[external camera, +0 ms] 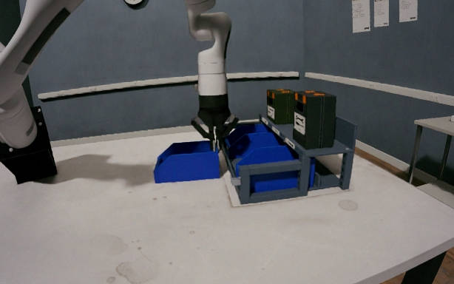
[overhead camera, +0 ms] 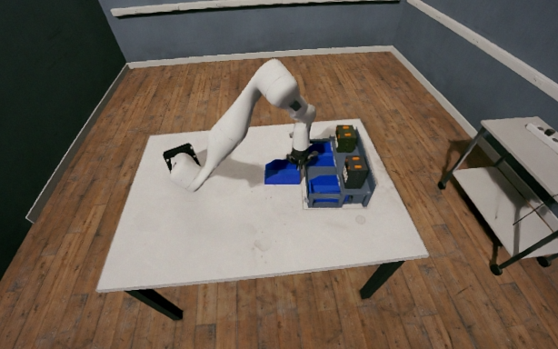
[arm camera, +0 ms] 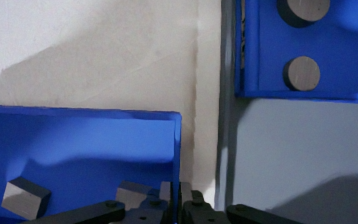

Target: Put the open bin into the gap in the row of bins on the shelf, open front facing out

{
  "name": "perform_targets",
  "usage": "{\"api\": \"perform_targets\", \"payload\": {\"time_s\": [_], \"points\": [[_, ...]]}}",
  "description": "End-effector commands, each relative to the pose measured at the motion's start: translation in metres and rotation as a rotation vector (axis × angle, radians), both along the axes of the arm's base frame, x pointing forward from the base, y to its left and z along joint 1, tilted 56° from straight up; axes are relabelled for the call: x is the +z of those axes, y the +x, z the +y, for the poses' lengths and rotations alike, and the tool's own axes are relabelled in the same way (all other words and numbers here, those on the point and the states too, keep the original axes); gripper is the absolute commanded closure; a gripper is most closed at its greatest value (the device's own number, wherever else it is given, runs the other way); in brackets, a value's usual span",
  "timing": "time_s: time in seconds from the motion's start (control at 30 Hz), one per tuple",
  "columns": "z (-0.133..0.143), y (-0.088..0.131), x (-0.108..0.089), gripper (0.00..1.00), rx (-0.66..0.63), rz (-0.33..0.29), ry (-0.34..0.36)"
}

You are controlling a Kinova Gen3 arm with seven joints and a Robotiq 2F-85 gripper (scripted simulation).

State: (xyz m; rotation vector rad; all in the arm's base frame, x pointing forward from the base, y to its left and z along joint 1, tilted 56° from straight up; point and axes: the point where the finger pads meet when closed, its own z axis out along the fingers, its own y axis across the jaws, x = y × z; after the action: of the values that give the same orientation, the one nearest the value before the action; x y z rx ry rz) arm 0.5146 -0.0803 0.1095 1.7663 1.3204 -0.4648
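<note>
The loose blue open bin [overhead camera: 282, 176] [external camera: 188, 167] [arm camera: 100, 137] stands flat on the table, with its low open front facing away from the shelf and its tall back wall beside the shelf's front. Two grey block parts show inside it in the wrist view. My gripper [overhead camera: 301, 166] [external camera: 215, 146] [arm camera: 174, 197] points straight down and is shut on the top of that back wall, one finger inside the bin and one outside. The gap [overhead camera: 322, 172] [arm camera: 300, 145] shows as bare grey shelf floor between a near bin [overhead camera: 324, 184] [external camera: 270, 157] and the farther bins [overhead camera: 323, 159] [external camera: 256, 142].
The shelf's front lip [arm camera: 227, 130] runs between the loose bin and the gap. A farther bin [arm camera: 275, 65] holds round parts. Two dark boxes [overhead camera: 346, 139] [overhead camera: 355, 174] [external camera: 281, 107] [external camera: 314, 122] stand on the upper board. A side frame [external camera: 273, 168] closes the shelf's near end.
</note>
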Motion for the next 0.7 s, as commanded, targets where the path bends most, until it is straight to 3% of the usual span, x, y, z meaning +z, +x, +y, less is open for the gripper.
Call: {"api": "perform_targets", "payload": {"time_s": [0.0,0.67], "points": [[0.001,0.0004,0.0002,0.9,0.002,-0.001,0.001],[0.0074,-0.0012,0.0047,0.9,0.002,-0.001,0.001]]}}
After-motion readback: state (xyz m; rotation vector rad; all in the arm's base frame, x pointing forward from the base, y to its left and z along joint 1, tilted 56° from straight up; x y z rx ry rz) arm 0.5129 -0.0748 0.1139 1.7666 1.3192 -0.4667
